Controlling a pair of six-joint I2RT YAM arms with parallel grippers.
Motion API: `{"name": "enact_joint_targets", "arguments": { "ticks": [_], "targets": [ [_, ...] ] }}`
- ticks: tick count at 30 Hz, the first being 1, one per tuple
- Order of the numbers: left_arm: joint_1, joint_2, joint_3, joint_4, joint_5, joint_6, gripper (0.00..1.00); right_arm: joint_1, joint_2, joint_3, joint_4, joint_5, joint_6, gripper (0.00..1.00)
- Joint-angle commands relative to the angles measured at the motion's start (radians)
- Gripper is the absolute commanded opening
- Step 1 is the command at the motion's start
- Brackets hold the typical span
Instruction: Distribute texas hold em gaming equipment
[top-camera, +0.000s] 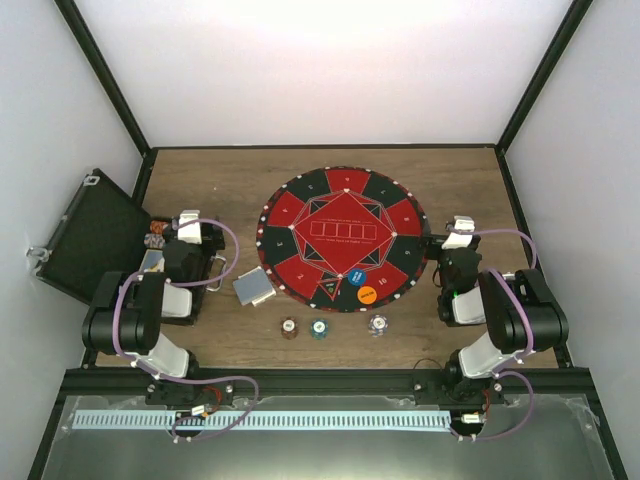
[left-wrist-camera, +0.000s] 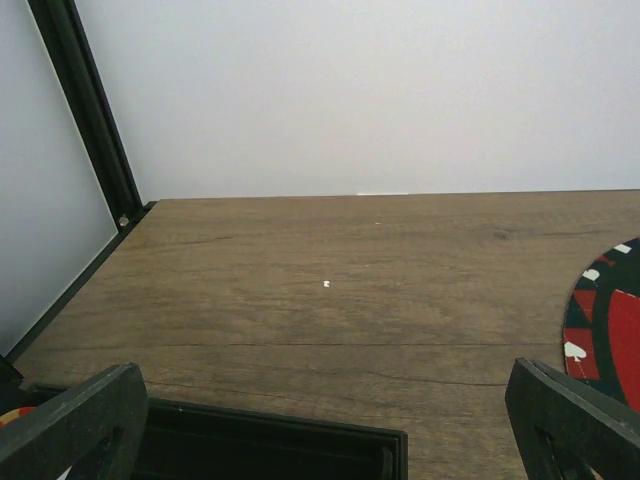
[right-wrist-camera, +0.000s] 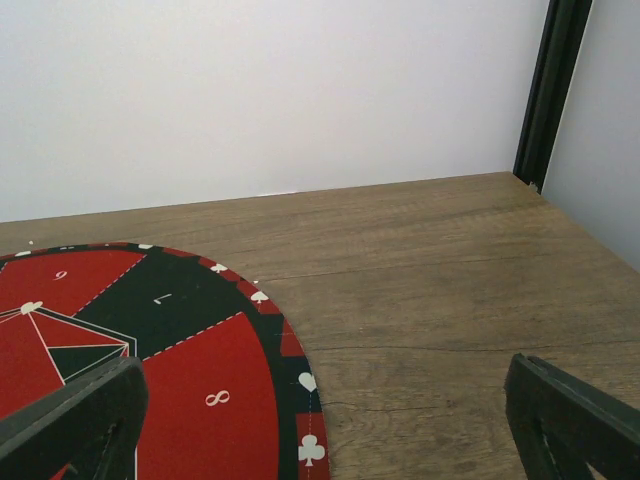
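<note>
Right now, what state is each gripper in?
Left gripper: jaws wide open, holding nothing.
Right gripper: jaws wide open, holding nothing.

Bright, even light throughout; sharp views, back wall washed out white

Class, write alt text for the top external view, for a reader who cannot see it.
A round red-and-black poker mat lies at the centre of a wooden table, with a blue disc and an orange disc on its near edge. In front lie three chips and, further left, a grey card deck. An open black case sits far left.
</note>
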Motion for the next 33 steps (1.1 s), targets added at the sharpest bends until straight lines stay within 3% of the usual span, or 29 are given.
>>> {"name": "enact_joint_targets", "arguments": {
  "ticks": [1, 13, 16, 18, 20, 25, 28, 30, 33],
  "targets": [
    [0.005, 0.003, -0.004, 0.017, -0.005, -0.014, 1.00, -0.009, -0.008, 0.010, 0.034, 0.004, 0.002, 1.00],
    [0.007, -0.003, 0.009, -0.009, -0.016, -0.025, 1.00, -0.018, -0.029, 0.009, 0.014, 0.051, 0.037, 1.00],
    [0.011, -0.055, 0.092, -0.199, -0.023, -0.032, 1.00, -0.017, -0.057, -0.010, 0.040, 0.020, 0.015, 1.00],
    [0.012, -0.099, 0.193, -0.411, -0.033, -0.036, 1.00, -0.013, -0.143, 0.011, -0.091, 0.095, 0.053, 1.00],
    [0.014, -0.145, 0.291, -0.605, 0.051, 0.053, 1.00, -0.018, -0.236, 0.074, -0.271, 0.168, 0.099, 1.00],
    [0.021, -0.241, 0.471, -0.943, 0.131, 0.066, 1.00, -0.020, -0.412, 0.223, -0.556, 0.062, 0.123, 1.00],
    [0.027, -0.302, 0.534, -1.075, 0.184, 0.065, 1.00, -0.026, -0.440, 0.331, -0.798, 0.167, 0.521, 1.00],
    [0.033, -0.335, 0.576, -1.178, 0.210, 0.070, 1.00, -0.045, -0.452, 0.408, -0.971, 0.020, 0.546, 1.00],
    [0.046, -0.361, 0.635, -1.298, 0.248, 0.078, 1.00, -0.015, -0.402, 0.484, -1.079, -0.206, 0.478, 1.00]
  ]
}}
